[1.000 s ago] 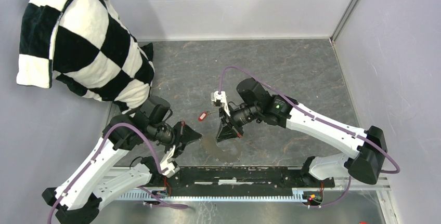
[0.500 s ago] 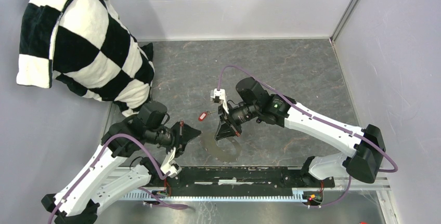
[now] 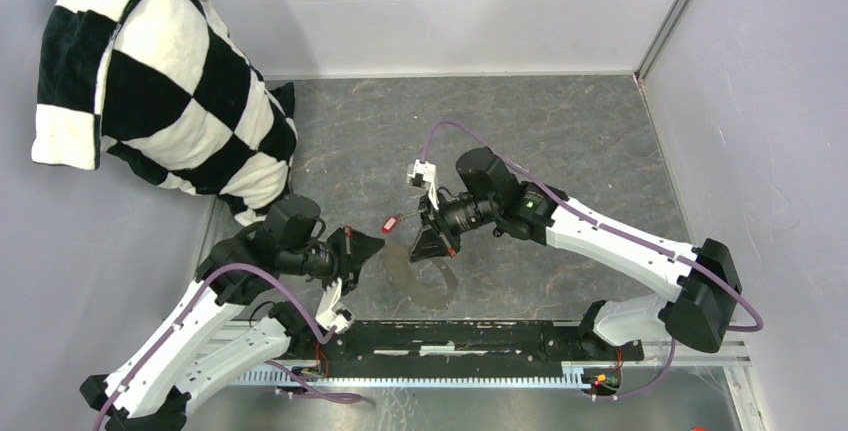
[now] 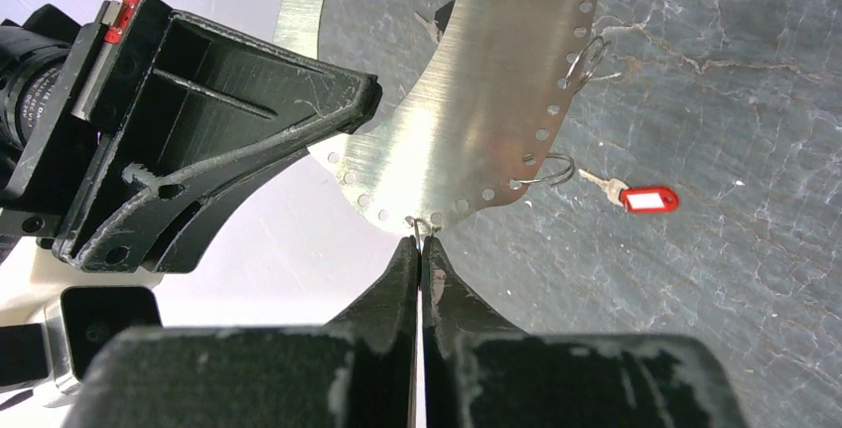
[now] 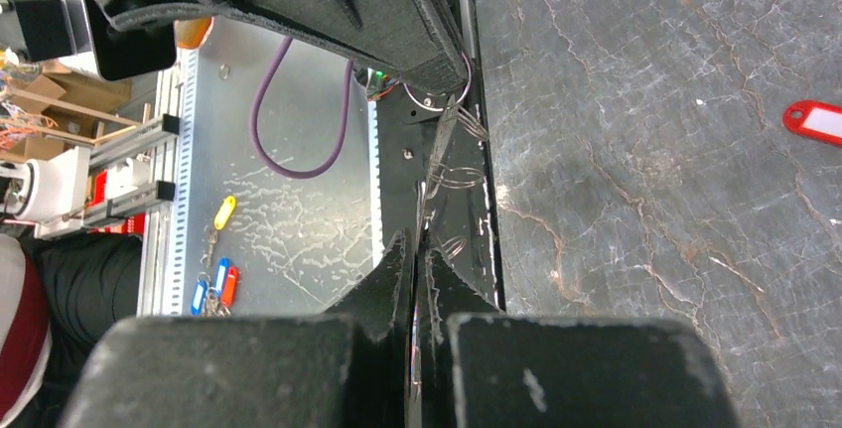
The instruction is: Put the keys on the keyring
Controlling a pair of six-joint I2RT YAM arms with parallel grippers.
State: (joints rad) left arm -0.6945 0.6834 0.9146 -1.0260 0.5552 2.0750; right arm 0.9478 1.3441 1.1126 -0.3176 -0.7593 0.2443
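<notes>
The keyring (image 3: 420, 276) looks like a thin horseshoe-shaped silvery plate (image 4: 477, 100) with holes round its rim and small wire loops hanging in some of them. My left gripper (image 3: 368, 247) is shut (image 4: 421, 247) on one small wire loop at the plate's edge. My right gripper (image 3: 432, 245) is shut (image 5: 417, 247) on the plate, seen edge-on (image 5: 434, 165). Both hold it above the table. The red-tagged key (image 3: 392, 221) lies on the grey table beside the plate (image 4: 647, 198), also at the right edge of the right wrist view (image 5: 816, 120). The black-headed key is partly hidden behind the plate.
A black-and-white checked cushion (image 3: 160, 81) leans at the back left. Grey walls close the back and right. The arms' mounting rail (image 3: 450, 336) runs along the near edge. Several coloured key tags (image 5: 213, 284) lie on the metal shelf below it.
The left gripper has moved a little toward the back. The right gripper and the plate have shifted slightly left and back. The red-tagged key has not moved.
</notes>
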